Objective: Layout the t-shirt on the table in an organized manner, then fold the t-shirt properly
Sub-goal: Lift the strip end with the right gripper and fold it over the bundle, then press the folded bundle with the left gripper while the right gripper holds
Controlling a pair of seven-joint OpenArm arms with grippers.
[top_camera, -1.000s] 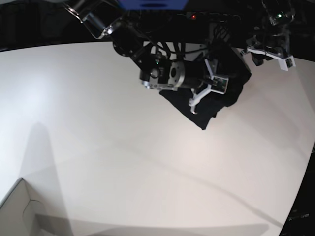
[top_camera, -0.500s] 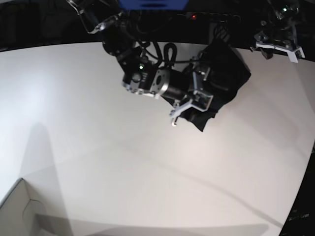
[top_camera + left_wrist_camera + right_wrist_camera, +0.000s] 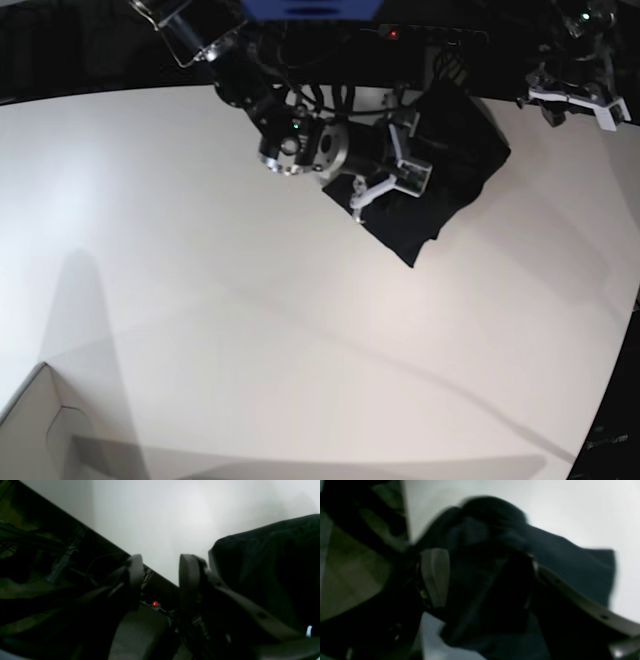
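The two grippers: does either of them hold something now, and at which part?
Left gripper is open and holds nothing. Right gripper stands wide above the bunched t-shirt and holds nothing.

One black t-shirt (image 3: 450, 160) lies bunched on one white desk (image 3: 250, 320). Two robot arms work over it, each ending in one end effector, right (image 3: 385, 165) and left (image 3: 575, 95). One cardboard box corner (image 3: 35, 430) shows.
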